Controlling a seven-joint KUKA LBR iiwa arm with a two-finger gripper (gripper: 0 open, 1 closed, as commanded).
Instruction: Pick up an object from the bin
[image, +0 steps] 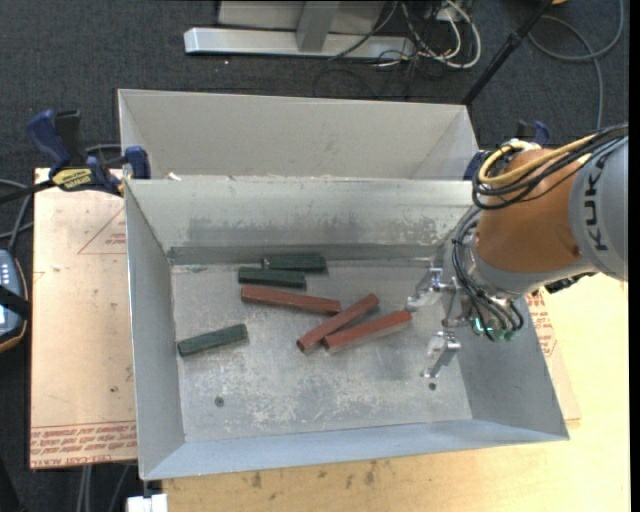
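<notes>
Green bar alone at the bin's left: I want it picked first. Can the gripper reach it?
Probably yes: the green bar lies flat with nothing on it, though brown bars lie between the gripper and it.

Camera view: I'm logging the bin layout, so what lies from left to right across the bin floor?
Lone green bar → left dark green bar by the back wall → rightmost brown bar → gripper. The other bars overlap these, so they are left out.
</notes>
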